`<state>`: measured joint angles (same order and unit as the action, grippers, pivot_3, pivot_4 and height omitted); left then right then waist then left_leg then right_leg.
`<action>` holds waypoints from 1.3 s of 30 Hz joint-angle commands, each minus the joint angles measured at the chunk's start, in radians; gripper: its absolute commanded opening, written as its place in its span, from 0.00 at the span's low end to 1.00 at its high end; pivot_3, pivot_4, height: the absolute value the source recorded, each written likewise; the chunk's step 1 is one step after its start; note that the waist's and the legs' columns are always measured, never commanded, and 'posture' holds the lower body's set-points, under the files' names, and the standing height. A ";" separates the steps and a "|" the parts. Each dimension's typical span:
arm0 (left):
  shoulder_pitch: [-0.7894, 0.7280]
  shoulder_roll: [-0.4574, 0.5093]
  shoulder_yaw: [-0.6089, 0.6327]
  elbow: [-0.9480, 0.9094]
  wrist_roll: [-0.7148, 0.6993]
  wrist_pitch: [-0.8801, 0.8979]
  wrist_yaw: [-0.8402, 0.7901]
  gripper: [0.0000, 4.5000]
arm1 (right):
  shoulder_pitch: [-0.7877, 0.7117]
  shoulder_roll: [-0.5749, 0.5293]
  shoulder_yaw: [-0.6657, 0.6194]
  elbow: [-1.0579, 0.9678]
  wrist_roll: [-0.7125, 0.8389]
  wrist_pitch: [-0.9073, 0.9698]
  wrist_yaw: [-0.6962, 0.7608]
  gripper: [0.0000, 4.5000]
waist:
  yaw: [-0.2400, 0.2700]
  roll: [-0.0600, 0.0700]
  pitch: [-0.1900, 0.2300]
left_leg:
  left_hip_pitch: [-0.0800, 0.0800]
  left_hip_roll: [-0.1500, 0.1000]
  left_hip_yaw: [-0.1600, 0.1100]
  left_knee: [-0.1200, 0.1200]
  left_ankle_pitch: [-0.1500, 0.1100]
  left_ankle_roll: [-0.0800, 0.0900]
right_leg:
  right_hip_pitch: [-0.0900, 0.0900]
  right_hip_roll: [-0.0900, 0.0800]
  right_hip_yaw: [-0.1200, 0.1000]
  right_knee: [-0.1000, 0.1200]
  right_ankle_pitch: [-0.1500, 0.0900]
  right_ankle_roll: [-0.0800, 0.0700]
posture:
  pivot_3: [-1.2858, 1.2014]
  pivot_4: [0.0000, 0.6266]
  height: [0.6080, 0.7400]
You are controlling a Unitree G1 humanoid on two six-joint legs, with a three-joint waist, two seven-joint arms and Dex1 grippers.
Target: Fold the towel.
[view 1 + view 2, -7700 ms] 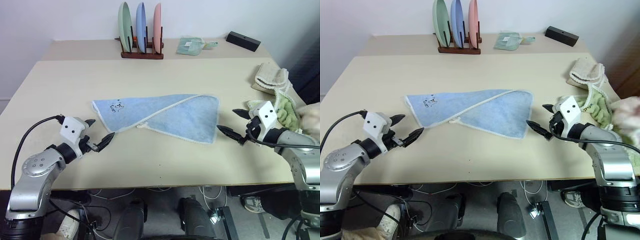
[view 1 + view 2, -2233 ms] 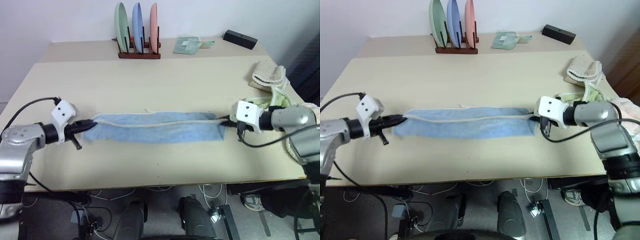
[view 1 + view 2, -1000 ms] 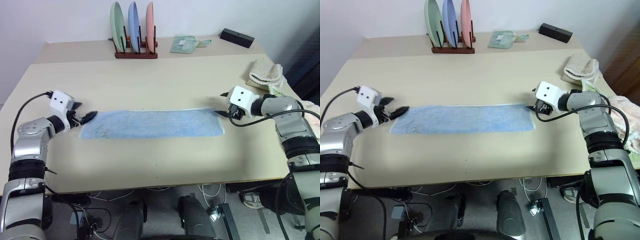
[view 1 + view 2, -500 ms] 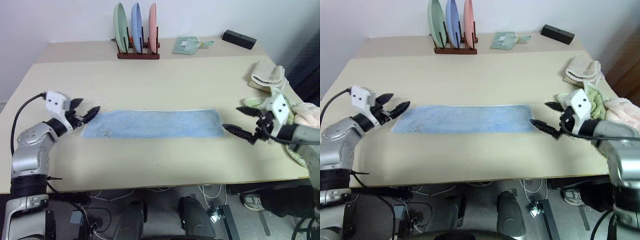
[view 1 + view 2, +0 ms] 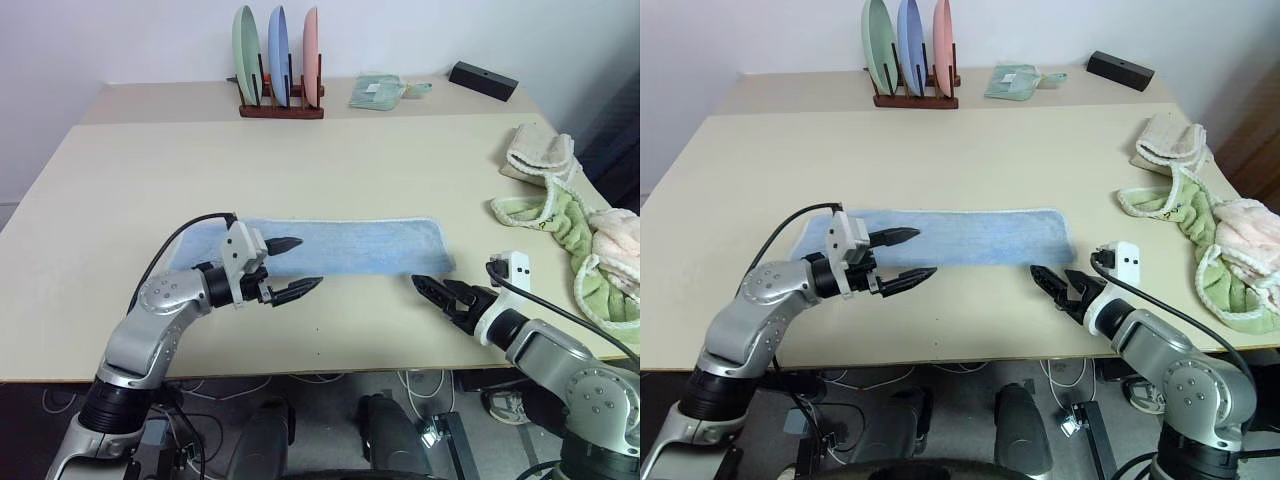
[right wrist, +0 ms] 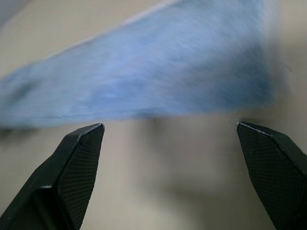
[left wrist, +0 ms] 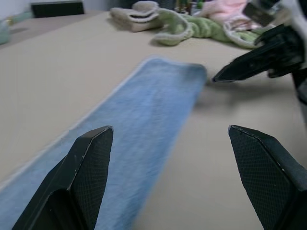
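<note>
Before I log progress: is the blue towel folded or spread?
Folded: the towel lies flat as a long narrow strip on the table.

The towel [image 5: 345,247] lies on the table [image 5: 330,160], held by neither pincer.

Head stereo pair looks forward and down over the whole tabletop [image 5: 330,150] from the near edge. Each wrist camera sits low and close, looking along its own claw; all views share the towel [image 5: 350,245].
</note>
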<state>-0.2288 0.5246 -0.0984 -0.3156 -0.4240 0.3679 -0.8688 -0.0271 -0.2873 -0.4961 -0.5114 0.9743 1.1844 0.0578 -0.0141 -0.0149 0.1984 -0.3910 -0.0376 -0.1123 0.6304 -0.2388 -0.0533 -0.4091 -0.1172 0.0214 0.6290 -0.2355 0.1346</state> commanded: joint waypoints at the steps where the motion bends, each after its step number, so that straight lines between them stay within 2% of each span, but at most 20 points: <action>1: 0.006 -0.009 -0.007 -0.040 -0.005 0.004 0.008 0.87 | -0.044 0.059 -0.048 0.013 0.088 0.010 -0.126 0.99 | -0.002 0.000 0.000 | 0.000 0.000 0.000 0.000 0.000 0.000 | 0.000 0.000 0.000 0.000 0.000 0.000 | 0.52 0.24 1.00; 5: 0.011 -0.016 -0.014 -0.041 -0.001 0.004 0.014 0.87 | -0.140 0.133 -0.091 0.116 0.132 -0.019 -0.279 0.99 | -0.004 0.000 0.000 | 0.000 0.000 0.000 0.000 0.000 0.000 | 0.000 0.000 0.000 0.000 0.000 0.000 | 0.52 0.24 1.00; 9: 0.014 -0.017 -0.016 -0.042 0.007 0.001 0.024 0.87 | -0.219 0.152 -0.103 0.196 0.178 -0.053 -0.353 0.99 | -0.003 0.000 0.000 | 0.000 0.000 0.000 0.000 0.000 0.000 | 0.000 0.000 0.000 0.000 0.000 0.000 | 0.52 0.24 1.00; 10: 0.015 -0.017 -0.015 -0.042 0.007 0.000 0.027 0.87 | -0.234 0.154 -0.103 0.216 0.179 -0.066 -0.369 0.94 | -0.003 0.000 0.000 | 0.000 0.000 0.000 0.000 0.000 0.000 | 0.000 0.000 0.000 0.000 0.000 0.000 | 0.52 0.24 1.00; 12: 0.019 -0.017 -0.015 -0.043 0.010 -0.003 0.032 0.87 | -0.252 0.150 -0.092 0.243 0.170 -0.085 -0.387 0.82 | -0.003 0.000 0.000 | 0.000 0.000 0.000 0.000 0.000 0.000 | 0.000 0.000 0.000 0.000 0.000 0.000 | 0.52 0.24 1.00; 19: 0.040 -0.017 -0.012 -0.049 0.019 -0.013 0.045 0.87 | -0.256 0.111 -0.081 0.254 0.158 -0.135 -0.410 0.01 | -0.004 0.001 0.000 | 0.000 0.000 0.000 -0.001 0.000 0.000 | 0.000 0.000 0.000 0.000 0.000 0.000 | 0.52 0.24 1.00; 23: 0.035 -0.028 -0.020 -0.034 0.029 -0.023 0.048 0.87 | -0.260 0.026 -0.095 0.257 0.148 -0.150 -0.385 0.01 | -0.001 0.001 0.000 | 0.000 0.000 0.000 0.000 0.000 0.000 | 0.000 0.000 0.000 -0.001 0.000 0.000 | 0.52 0.24 1.00; 27: 0.005 -0.051 -0.025 0.006 0.038 -0.036 0.049 0.87 | -0.266 -0.209 -0.082 0.290 0.045 -0.167 -0.242 0.01 | 0.003 0.004 0.001 | -0.001 -0.001 0.001 0.000 0.000 0.000 | 0.000 -0.001 0.000 -0.002 -0.002 -0.003 | 0.52 0.24 1.00; 29: -0.011 -0.064 -0.034 0.028 0.048 -0.047 0.047 0.87 | -0.259 -0.322 -0.015 0.294 -0.026 -0.186 -0.135 0.01 | 0.001 0.004 0.001 | -0.001 -0.001 0.000 0.000 0.000 0.001 | 0.000 0.000 -0.001 -0.003 -0.002 -0.003 | 0.52 0.24 1.00; 34: -0.041 -0.090 -0.043 0.066 0.062 -0.067 0.047 0.87 | -0.240 -0.504 0.178 0.256 -0.228 -0.282 0.067 0.01 | -0.008 0.004 0.001 | 0.000 0.000 0.001 -0.001 -0.001 0.001 | 0.000 0.000 0.000 -0.003 -0.002 -0.003 | 0.52 0.24 1.00; 39: -0.038 -0.099 -0.039 0.072 0.070 -0.076 0.050 0.87 | -0.238 -0.584 0.393 0.113 -0.385 -0.393 0.243 0.01 | -0.003 0.004 0.001 | -0.002 0.000 0.001 0.000 -0.001 0.002 | 0.000 0.000 -0.001 -0.004 0.000 0.001 | 0.52 0.24 1.00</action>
<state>-0.2655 0.4291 -0.1437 -0.2322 -0.3570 0.3159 -0.8227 -0.2529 -0.8516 -0.1468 -0.3119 0.6311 0.8428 0.2434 -0.0174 -0.0112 0.1995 -0.3925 -0.0374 -0.1115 0.6301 -0.2394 -0.0517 -0.4087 -0.1169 0.0208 0.6244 -0.2358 0.1352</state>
